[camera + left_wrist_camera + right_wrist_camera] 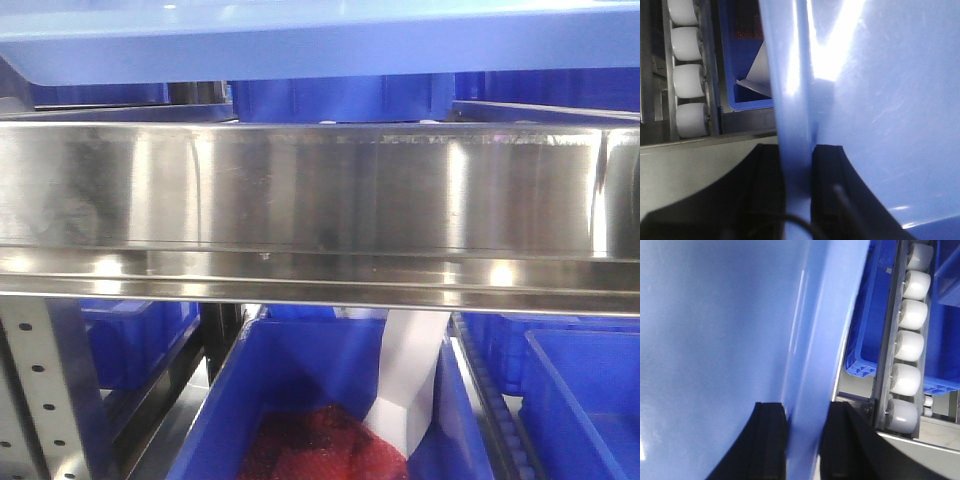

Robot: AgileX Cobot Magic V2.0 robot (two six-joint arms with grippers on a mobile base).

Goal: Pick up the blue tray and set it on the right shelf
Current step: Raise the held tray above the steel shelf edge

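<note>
1. Left gripper (796,160): black fingers (765,165) closed on the flared rim of the blue tray (890,100), 1 pad on each face of the rim.
2. Right gripper (804,422): the same hold on the opposite rim, with the wall of the blue tray (715,315) pinched between its 2 pads.
3. Blue tray (320,45), position: carried between the 2 grippers. In the front view it spans the top of the frame, above the front rail of the right shelf (320,190). Whether its base touches the shelf cannot be told.
4. Blue tray, handling (judged): thin glossy plastic and no contents visible, so probably light. The broad shallow form may flex or twist if the 2 arms move unevenly. The slick surface could slide in the pads. The best purchase is the rim at the 2 short ends, as taken now.
5. Right shelf, front edge: broad brushed-steel rail, shiny, with a perforated upright (35,390) at its lower left corner. The tray must pass above this rail.
6. White rollers (687,80) (907,345): 1 row below each wrist.
7. Dark-blue bins (300,370): beneath and behind the rail. 1 holds red material (320,445) and a white piece (410,370).
</note>
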